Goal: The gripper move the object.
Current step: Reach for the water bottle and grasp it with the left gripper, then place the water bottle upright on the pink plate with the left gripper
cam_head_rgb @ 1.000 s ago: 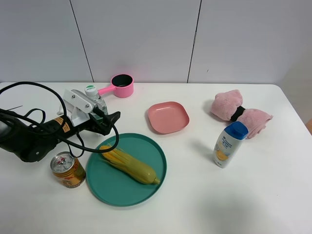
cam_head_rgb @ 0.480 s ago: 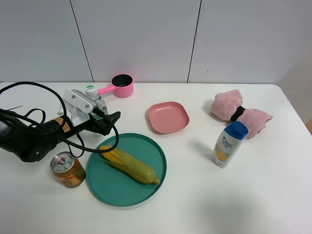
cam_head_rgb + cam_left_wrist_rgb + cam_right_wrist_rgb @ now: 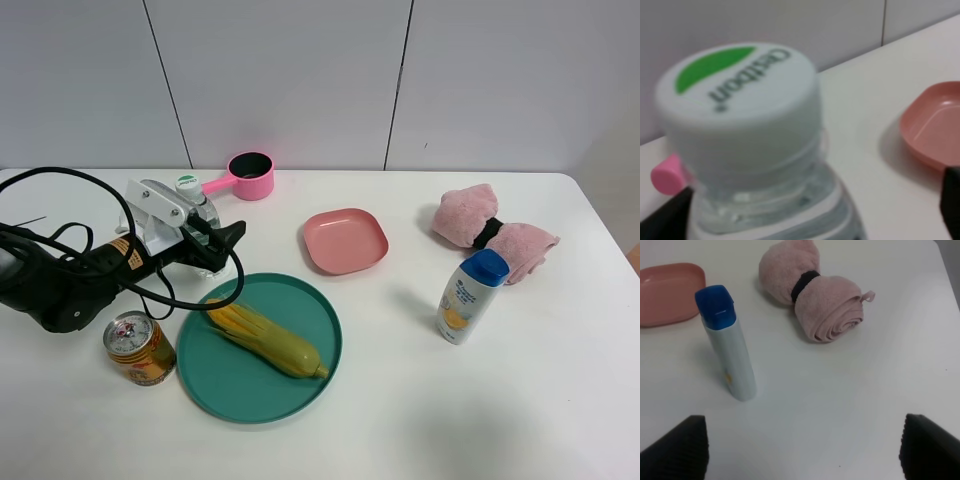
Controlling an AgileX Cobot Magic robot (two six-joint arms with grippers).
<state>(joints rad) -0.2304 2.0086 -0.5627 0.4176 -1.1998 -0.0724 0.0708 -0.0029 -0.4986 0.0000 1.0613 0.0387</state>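
Observation:
The small clear water bottle (image 3: 190, 193), with a white-and-green cap, stands upright at the back left of the table, next to the pink cup. It fills the left wrist view (image 3: 755, 150). My left gripper (image 3: 215, 245) has its white head beside the bottle and its black jaws spread wide on either side of it. In the left wrist view the gripper (image 3: 807, 210) shows only black tips at the lower corners, one by the bottle and one well apart from it. My right gripper (image 3: 801, 450) is open and empty above bare table; it is out of the exterior high view.
A teal plate (image 3: 300, 385) with a corn cob (image 3: 265, 338) lies just in front of the left gripper. A drink can (image 3: 138, 348) stands beside it. A pink cup (image 3: 250, 175), pink square dish (image 3: 345, 240), white shampoo bottle (image 3: 470, 295) and rolled pink towel (image 3: 495, 232) stand further right.
My left gripper has shifted slightly toward the back of the table, its jaws now further along the bottle. The bottle has barely moved.

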